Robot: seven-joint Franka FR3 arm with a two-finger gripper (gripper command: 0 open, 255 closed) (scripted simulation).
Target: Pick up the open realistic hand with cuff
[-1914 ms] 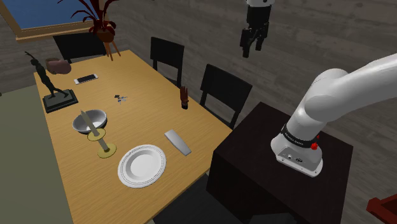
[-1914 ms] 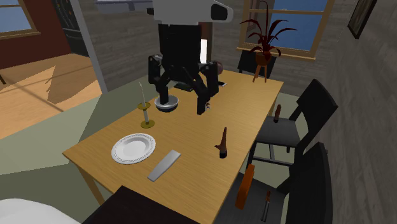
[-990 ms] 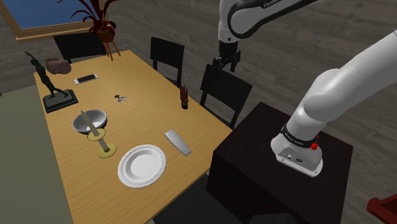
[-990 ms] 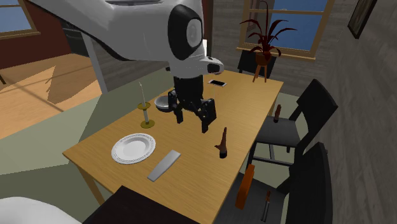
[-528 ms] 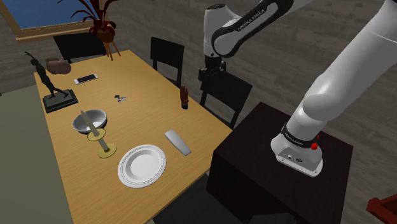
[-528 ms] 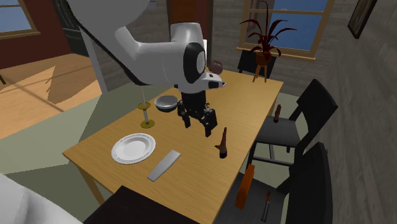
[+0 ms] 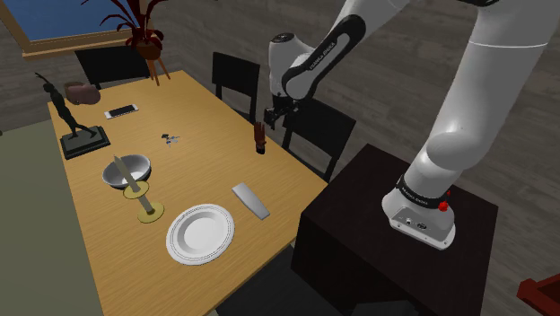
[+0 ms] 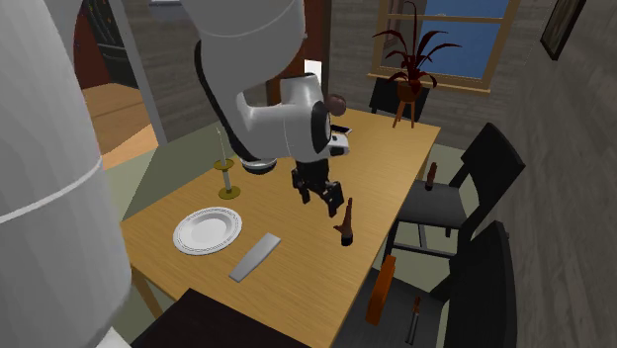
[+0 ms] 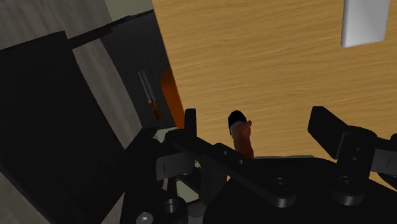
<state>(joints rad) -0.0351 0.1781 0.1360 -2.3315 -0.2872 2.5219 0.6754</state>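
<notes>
Wrist view: over the wooden surface (image 9: 273, 70) the gripper (image 9: 257, 121) hangs released, jaws apart; the brown cuffed hand (image 9: 241, 135) stands upright beneath, between them, untouched. Best centre over it, descend straight, close gently; it may topple.

Tan wooden table (image 7: 206, 135): shoulder view's left half.
Round white plate (image 7: 200, 234): lower centre-left.
Flat grey slab (image 7: 250, 200): just right of plate.
Round grey bowl (image 7: 126, 170): left, near pale candle in brass holder (image 7: 144, 205).
Dark figure statue (image 7: 76, 121): far left.
</notes>
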